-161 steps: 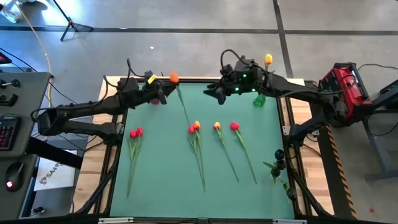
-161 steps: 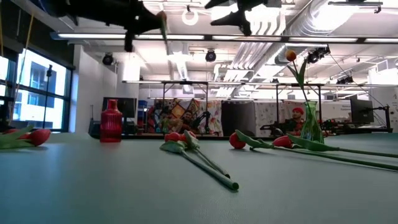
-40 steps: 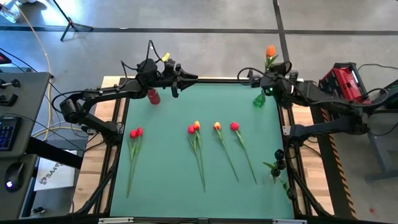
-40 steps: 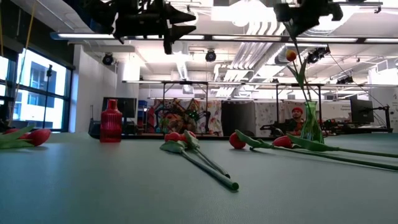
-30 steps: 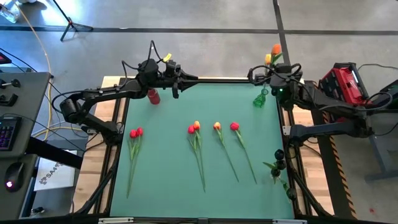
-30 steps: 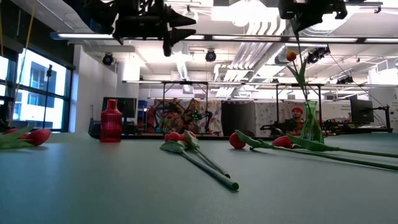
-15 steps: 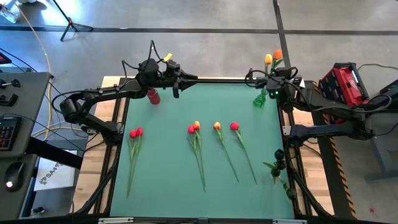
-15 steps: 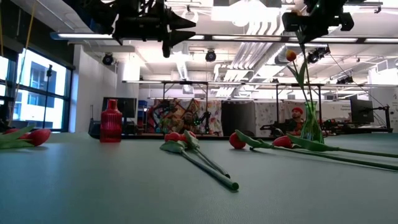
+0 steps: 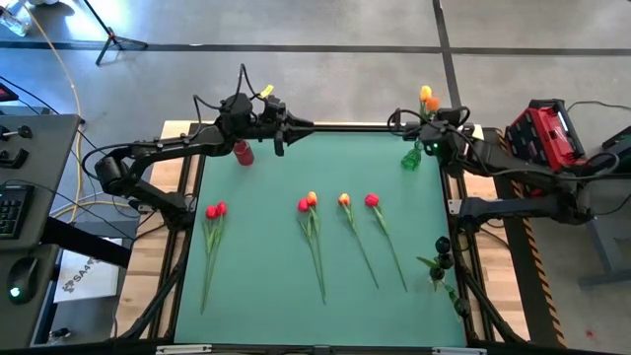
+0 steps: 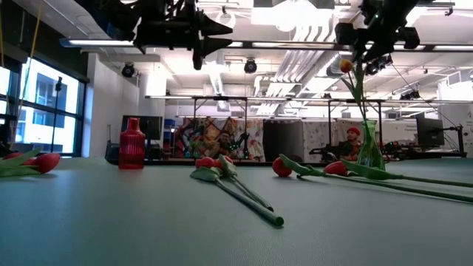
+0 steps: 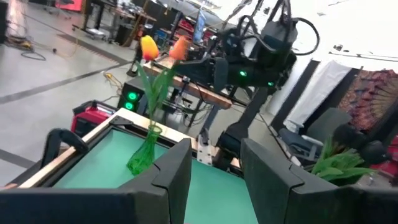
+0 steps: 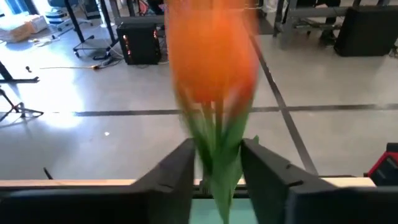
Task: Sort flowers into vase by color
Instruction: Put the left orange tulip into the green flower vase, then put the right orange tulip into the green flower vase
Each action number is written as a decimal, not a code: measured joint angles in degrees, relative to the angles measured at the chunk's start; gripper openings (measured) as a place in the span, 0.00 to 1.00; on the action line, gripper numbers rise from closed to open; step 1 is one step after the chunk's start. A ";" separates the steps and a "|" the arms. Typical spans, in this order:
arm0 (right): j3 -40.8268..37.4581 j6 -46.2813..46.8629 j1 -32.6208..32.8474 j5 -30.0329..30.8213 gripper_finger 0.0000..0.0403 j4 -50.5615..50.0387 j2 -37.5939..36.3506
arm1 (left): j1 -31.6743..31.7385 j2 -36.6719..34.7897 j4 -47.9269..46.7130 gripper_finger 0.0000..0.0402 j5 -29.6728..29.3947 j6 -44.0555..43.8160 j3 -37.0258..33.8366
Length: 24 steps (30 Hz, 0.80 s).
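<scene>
A green vase (image 9: 411, 157) stands at the table's far right and holds a yellow tulip (image 9: 425, 93). An orange tulip (image 9: 432, 103) stands upright beside it, its stem (image 12: 217, 165) between the fingers of my open right gripper (image 9: 430, 116), just under the head (image 12: 214, 56). My left gripper (image 9: 288, 126) hangs open over the far edge, next to a red vase (image 9: 242, 151), with nothing in it. On the mat lie two red tulips (image 9: 215, 210), a red and orange pair (image 9: 308, 202), an orange one (image 9: 344, 199) and a red one (image 9: 372, 200). My right gripper has its fingers (image 12: 264, 171) level, pointing to the table's far side, one on each side of the orange tulip's stem just below the head. The leaves nearly fill the gap. Whether a finger touches the stem, I cannot tell.
A red machine (image 9: 547, 133) sits past the table's right edge. A dark object with green leaves (image 9: 441, 261) lies at the right rim. The tulip stems run toward the near edge. A person (image 10: 355, 137) sits in the room behind.
My right gripper has come down toward the green vase with the orange tulip. The tulip's head, which was above and to the right of the yellow one, now sits close beside it and lower.
</scene>
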 joint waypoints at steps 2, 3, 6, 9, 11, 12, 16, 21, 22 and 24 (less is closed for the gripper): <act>0.00 -0.02 -0.13 -0.42 0.40 0.12 -0.17 | 0.00 0.00 -0.21 0.31 0.46 -0.05 0.00; 0.00 -0.03 -0.13 -0.62 0.43 0.15 -0.34 | -0.02 0.00 -0.45 0.31 0.48 -0.05 0.00; 0.37 -0.23 -0.11 -0.77 0.51 0.28 -1.17 | -0.06 0.00 -1.16 0.31 0.48 -0.44 0.00; 2.96 -1.78 -0.02 -1.34 0.54 0.39 -2.04 | -0.04 0.00 -1.47 0.31 0.48 -1.03 0.00; 5.58 -3.94 0.30 -2.41 0.54 0.59 -2.34 | -0.04 0.00 -2.27 0.31 0.48 -1.03 0.00; 6.91 -5.08 0.50 -3.26 0.54 0.51 -2.36 | -0.02 0.00 -2.63 0.31 0.48 -1.01 0.00; 12.11 -8.14 0.94 -9.92 0.55 0.65 -2.16 | 0.00 0.00 -6.54 0.31 0.48 0.22 0.00; 14.01 -7.54 1.05 -22.50 0.55 0.54 0.24 | 0.00 0.00 -10.81 0.31 0.09 2.53 -0.52; 14.01 -6.81 1.29 -24.61 0.55 0.29 1.20 | 0.00 0.00 -10.94 0.31 0.07 2.50 -0.84; 14.01 -6.14 2.20 -27.38 0.55 -0.11 3.64 | 0.00 0.00 -11.28 0.31 -0.47 2.51 -1.40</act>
